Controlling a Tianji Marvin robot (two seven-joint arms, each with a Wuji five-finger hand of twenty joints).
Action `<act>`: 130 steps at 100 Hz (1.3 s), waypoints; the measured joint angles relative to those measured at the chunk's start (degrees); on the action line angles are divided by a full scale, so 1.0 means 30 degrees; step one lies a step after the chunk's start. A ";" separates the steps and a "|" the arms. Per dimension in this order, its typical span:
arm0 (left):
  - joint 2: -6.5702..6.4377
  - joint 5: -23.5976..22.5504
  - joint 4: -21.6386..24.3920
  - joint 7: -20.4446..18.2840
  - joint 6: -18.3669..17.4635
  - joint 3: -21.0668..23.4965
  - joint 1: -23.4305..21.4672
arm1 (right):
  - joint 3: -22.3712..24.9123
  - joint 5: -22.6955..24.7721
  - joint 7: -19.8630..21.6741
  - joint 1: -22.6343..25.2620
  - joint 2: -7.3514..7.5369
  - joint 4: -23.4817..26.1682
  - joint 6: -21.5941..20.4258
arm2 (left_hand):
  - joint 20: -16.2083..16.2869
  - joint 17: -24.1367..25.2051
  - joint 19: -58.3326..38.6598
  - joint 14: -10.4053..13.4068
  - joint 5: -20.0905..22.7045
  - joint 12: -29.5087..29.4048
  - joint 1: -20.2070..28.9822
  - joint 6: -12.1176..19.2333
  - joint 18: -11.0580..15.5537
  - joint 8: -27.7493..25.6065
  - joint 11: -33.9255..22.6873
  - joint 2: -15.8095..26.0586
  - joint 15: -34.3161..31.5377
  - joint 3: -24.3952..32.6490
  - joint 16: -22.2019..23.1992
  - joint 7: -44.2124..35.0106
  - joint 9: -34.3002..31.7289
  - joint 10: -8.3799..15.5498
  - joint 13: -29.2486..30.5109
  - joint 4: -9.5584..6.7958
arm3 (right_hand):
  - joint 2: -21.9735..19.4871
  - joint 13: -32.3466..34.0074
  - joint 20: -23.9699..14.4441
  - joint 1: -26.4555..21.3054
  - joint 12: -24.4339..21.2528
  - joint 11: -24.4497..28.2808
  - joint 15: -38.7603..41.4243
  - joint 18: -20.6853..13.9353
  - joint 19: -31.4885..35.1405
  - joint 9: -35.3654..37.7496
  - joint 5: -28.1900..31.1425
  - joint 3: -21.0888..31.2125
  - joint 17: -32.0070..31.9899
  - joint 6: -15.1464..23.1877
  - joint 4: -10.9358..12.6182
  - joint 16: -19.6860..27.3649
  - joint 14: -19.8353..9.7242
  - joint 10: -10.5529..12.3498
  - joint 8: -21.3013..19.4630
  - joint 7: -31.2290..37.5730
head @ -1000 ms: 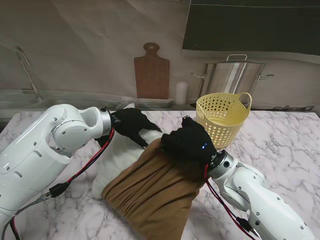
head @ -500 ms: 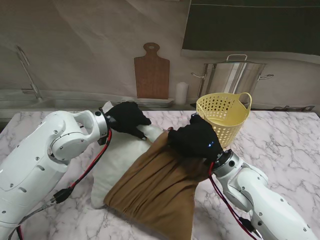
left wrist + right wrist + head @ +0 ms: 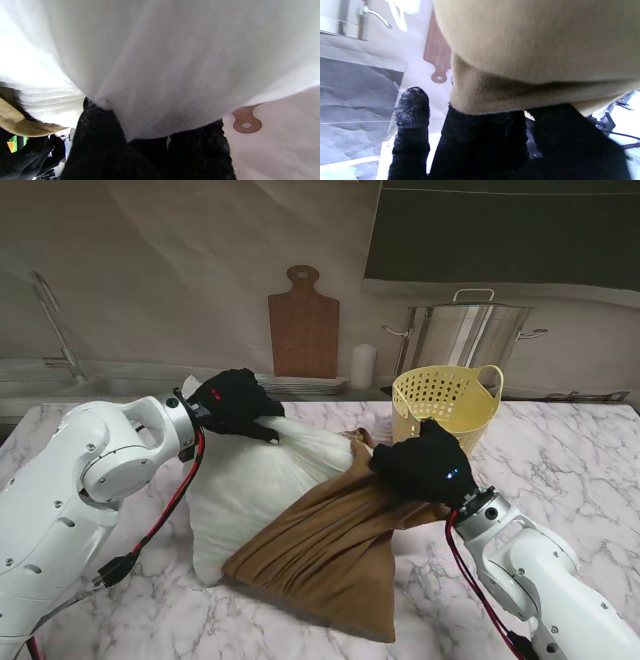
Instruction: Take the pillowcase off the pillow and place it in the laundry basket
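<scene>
The left hand (image 3: pixel 235 402) is closed on the far corner of the white pillow (image 3: pixel 255 480), near the far edge of the tabletop (image 3: pixel 560 470); the left wrist view shows white fabric bunched against its black-gloved fingers (image 3: pixel 100 140). The right hand (image 3: pixel 425 465) is closed on the open end of the brown pillowcase (image 3: pixel 325 555), with the cloth gathered over its fingers (image 3: pixel 480 140) in the right wrist view while one finger stands free beside it. The pillowcase covers only the nearer part of the pillow, and the bare white part lies toward the left hand. The pair lies slantwise across the middle of the tabletop. The yellow laundry basket (image 3: pixel 445 415) stands upright toward the far edge, just beyond the right hand, holding nothing that can be seen.
</scene>
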State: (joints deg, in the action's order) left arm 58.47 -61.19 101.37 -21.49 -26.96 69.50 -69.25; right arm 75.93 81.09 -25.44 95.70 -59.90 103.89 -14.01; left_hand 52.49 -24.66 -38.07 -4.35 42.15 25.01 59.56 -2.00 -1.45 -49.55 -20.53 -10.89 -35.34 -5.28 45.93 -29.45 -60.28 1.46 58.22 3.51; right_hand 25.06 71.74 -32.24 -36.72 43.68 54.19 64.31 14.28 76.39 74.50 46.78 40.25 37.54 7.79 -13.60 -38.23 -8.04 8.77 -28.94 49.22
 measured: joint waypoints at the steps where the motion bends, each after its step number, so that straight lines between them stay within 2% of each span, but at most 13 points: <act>1: 0.0000 -0.0011 -0.0003 0.0000 -0.0010 0.0018 -0.0010 | 0.0063 0.0025 0.0020 0.0062 0.0000 0.0014 0.0059 | 0.0000 0.0000 0.0000 0.0002 0.0000 0.0000 0.0000 0.0000 0.0000 0.0000 0.0004 0.0005 0.0003 0.0000 0.0000 0.0002 0.0000 0.0000 0.0000 0.0000 | 0.0000 -0.0001 0.0000 0.0002 0.0003 0.0000 0.0000 -0.0001 0.0000 0.0000 0.0000 0.0000 0.0002 0.0000 0.0000 0.0000 -0.0005 0.0007 0.0000 0.0000; 21: -0.0022 -0.0465 -0.0256 0.0230 -0.0091 0.0840 -0.0392 | 0.1441 0.0072 0.1101 0.1422 0.0015 0.0302 0.1065 | -0.0262 -0.0001 -0.0005 0.0006 0.0000 0.0000 0.0000 0.0000 0.0013 -0.0036 0.0004 0.0107 0.0019 0.0000 0.0000 0.0002 0.0001 0.0000 0.0000 0.0000 | 0.0000 0.0025 0.0000 0.0007 0.0058 0.0000 0.0991 -0.0003 0.0000 0.0044 -0.0003 -0.0001 0.0094 -0.0022 -0.0005 -0.0254 -0.0026 0.0024 0.0000 0.0047; 27: -0.0059 -0.0518 -0.0404 0.0272 -0.0088 0.1035 -0.0484 | 0.1602 0.0019 0.1440 0.1693 0.0061 0.0314 0.1100 | -0.0262 -0.0001 -0.0005 0.0006 0.0001 0.0000 0.0043 -0.0081 0.0014 -0.0053 0.0004 0.0111 0.0025 0.0000 0.0000 0.0002 0.0001 -0.0111 0.0000 0.0000 | 0.0006 0.0030 0.0000 -0.0024 0.0066 0.0000 0.1276 -0.0003 0.0000 0.0067 0.0543 0.0027 0.0100 -0.0026 -0.0005 -0.0353 -0.0035 0.0024 -0.0033 0.0799; 33: -0.0117 -0.0579 -0.0562 0.0261 -0.0064 0.1236 -0.0542 | 0.1649 -0.0072 0.1599 0.1871 0.0122 0.0266 0.1100 | -0.0262 -0.0003 -0.0005 0.0002 0.0027 0.0010 0.0551 -0.0569 0.0020 -0.0072 0.0004 0.0199 0.0045 0.0006 0.0000 0.0001 -0.0002 -0.0594 0.0000 -0.0062 | 0.0022 0.0085 0.0000 -0.0049 0.0101 0.0000 0.1861 -0.0004 0.0010 0.0242 0.0713 0.0221 0.0106 -0.0031 -0.0005 -0.0542 -0.0035 -0.0044 -0.0041 0.1035; 51: -0.0265 -0.0590 -0.1089 0.0053 0.0220 0.1520 -0.0563 | 0.1937 -0.0198 0.1937 0.2365 0.0161 0.0229 0.1095 | -0.0267 -0.0006 -0.0005 0.0002 0.0031 0.0018 0.0551 -0.0573 0.0020 -0.0074 -0.0009 0.0281 0.0092 0.0007 -0.0014 -0.0005 -0.0008 -0.0599 0.0000 -0.0062 | 0.0025 0.0090 0.0000 -0.0057 0.0217 0.0000 0.1904 -0.0005 0.0012 0.0243 0.0713 0.0277 0.0107 -0.0045 -0.0005 -0.0549 -0.0035 -0.0070 -0.0075 0.1040; 64: -0.0298 -0.0579 -0.1669 -0.0283 0.0561 0.1556 -0.0446 | 0.2711 -0.0138 0.2204 0.3275 0.0110 0.0616 0.1068 | -0.0522 -0.0010 -0.0005 0.0002 0.0031 0.0017 0.0551 -0.0573 0.0019 -0.0074 -0.0010 0.0296 0.0198 0.0009 -0.0037 -0.0006 -0.0008 -0.0599 0.0000 -0.0062 | 0.0032 0.0091 0.0000 -0.0058 0.0219 0.0000 0.1904 -0.0005 0.0012 0.0248 0.0900 0.0283 0.0107 -0.0049 -0.0005 -0.0549 -0.0035 -0.0070 -0.0080 0.1043; 89: -0.0525 -0.0626 -0.4301 -0.1149 0.1878 0.0588 0.0751 | 0.3982 0.0252 0.2157 0.5011 0.0103 0.1157 0.1485 | -0.0530 -0.0011 -0.0005 0.0002 0.0072 0.0193 0.0895 -0.0625 0.0019 -0.0074 -0.0049 0.0300 0.0368 0.0157 -0.0203 -0.0008 -0.0049 -0.0686 0.0000 -0.0068 | 0.0332 0.0509 0.0000 -0.0060 0.0271 0.0000 0.2854 -0.0008 0.0012 0.0518 0.1170 0.0572 0.0107 -0.0201 0.0009 -0.0876 0.0071 -0.0215 -0.0080 0.1047; 107: -0.0600 -0.0652 -0.5456 -0.1287 0.2684 0.0223 0.1039 | 0.4603 0.0491 0.1625 0.5676 0.0072 0.1230 0.2224 | -0.0594 -0.0011 -0.0005 0.0002 0.0139 0.0276 0.0909 -0.0635 0.0019 -0.0069 -0.0273 0.0300 0.0539 0.0170 -0.0232 -0.0011 -0.0080 -0.0757 0.0000 -0.0176 | 0.0336 0.0526 0.0000 -0.0061 0.0275 0.0000 0.2858 -0.0011 0.0013 0.0519 0.1170 0.0572 0.0107 -0.0201 0.0010 -0.0886 0.0135 -0.0245 -0.0080 0.1047; 117: -0.0650 -0.0798 -0.5856 -0.1202 0.3224 -0.0163 0.1196 | 0.4745 0.0807 0.0819 0.5778 0.0056 0.1214 0.2864 | -0.0692 -0.0011 -0.0005 0.0002 0.0151 0.0282 0.1036 -0.0644 0.0019 0.0056 -0.0277 0.0500 0.0862 0.0174 -0.0483 -0.0010 -0.0080 -0.0771 -0.0022 -0.0182 | 0.0336 0.0601 0.0000 -0.0061 0.0020 -0.0191 0.2087 -0.0011 0.0013 0.0493 0.1170 0.0572 -0.0113 -0.0201 0.0010 -0.0874 0.0281 -0.0329 -0.0080 0.1048; 130: -0.0711 -0.1304 -0.6816 -0.1393 0.4001 -0.1243 0.1938 | 0.5343 0.1578 0.0641 0.5999 -0.0009 0.1341 0.3291 | -0.0890 -0.0001 -0.0005 -0.0033 0.0154 0.0282 0.1106 -0.0644 -0.0124 0.0468 -0.0277 0.0508 0.1373 0.0177 -0.0920 0.0010 -0.0069 -0.0771 -0.0240 -0.0186 | 0.0334 0.0630 0.0000 -0.0061 -0.0398 -0.0651 0.1239 -0.0012 -0.0003 0.0474 0.1153 0.0548 -0.0293 -0.0183 0.0010 -0.0764 0.0375 -0.0397 -0.0080 0.1047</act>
State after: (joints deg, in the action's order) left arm 56.34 -65.11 80.92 -25.67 -14.96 65.77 -63.43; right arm 91.96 85.83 -23.52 113.69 -59.92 107.91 -4.14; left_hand 49.82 -24.67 -38.08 -4.45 42.61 25.85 62.87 -3.93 -1.82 -48.15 -21.36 -9.36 -31.22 -4.75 43.17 -29.42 -60.49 -0.86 57.50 2.95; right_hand 26.06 73.63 -32.24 -36.90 42.49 52.24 68.02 14.24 76.38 75.93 50.24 41.90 36.66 7.24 -13.57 -40.52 -6.92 7.58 -29.18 52.36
